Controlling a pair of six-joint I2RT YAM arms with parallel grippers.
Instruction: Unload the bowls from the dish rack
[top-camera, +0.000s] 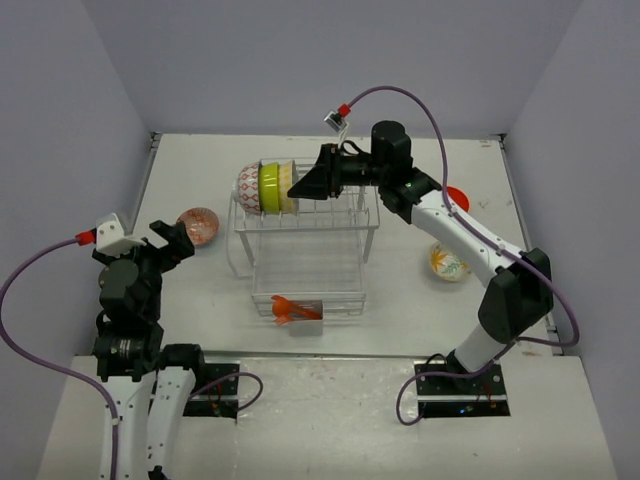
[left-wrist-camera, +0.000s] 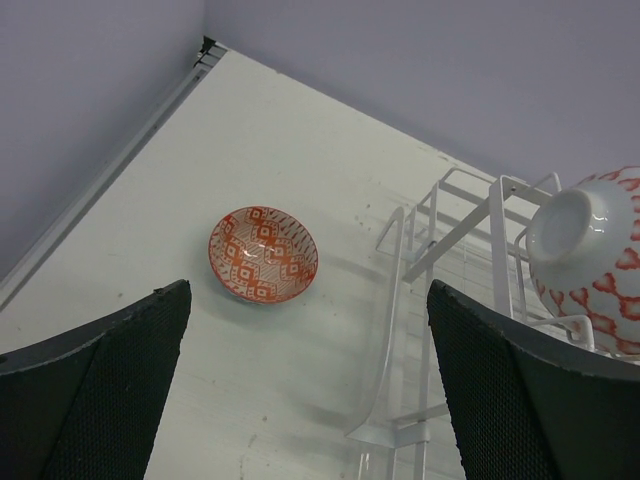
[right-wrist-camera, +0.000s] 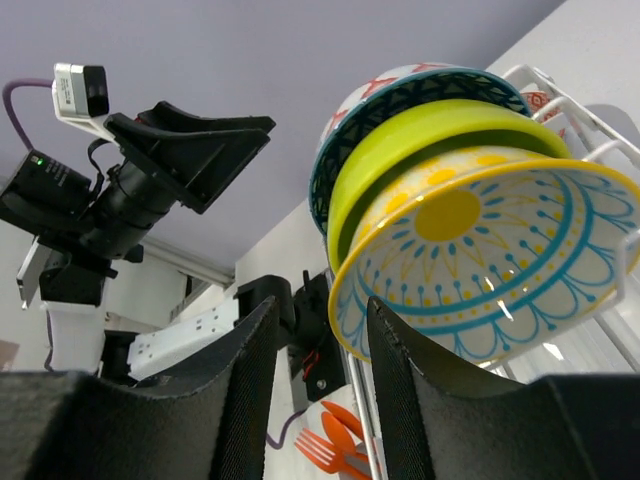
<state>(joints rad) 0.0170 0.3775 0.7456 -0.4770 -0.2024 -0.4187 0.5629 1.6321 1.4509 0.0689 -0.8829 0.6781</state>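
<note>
Glossy glaze catches the light on the yellow-and-blue patterned bowl (right-wrist-camera: 480, 250) and the lime green bowl (right-wrist-camera: 430, 125). The white bowl with red marks (left-wrist-camera: 590, 240) shines the same way. The dish rack (top-camera: 305, 262) is smooth, white-coated wire. The left claw (left-wrist-camera: 308, 290) has matt black pads (left-wrist-camera: 500, 400) with a fine, mesh-like grain. The right claw (right-wrist-camera: 322, 305) has fingers (right-wrist-camera: 240, 400) that have the same grained matt black pads. The surface (left-wrist-camera: 250, 130) is matt white and faintly scuffed around the softly gleaming red-patterned bowl (left-wrist-camera: 263, 254).
</note>
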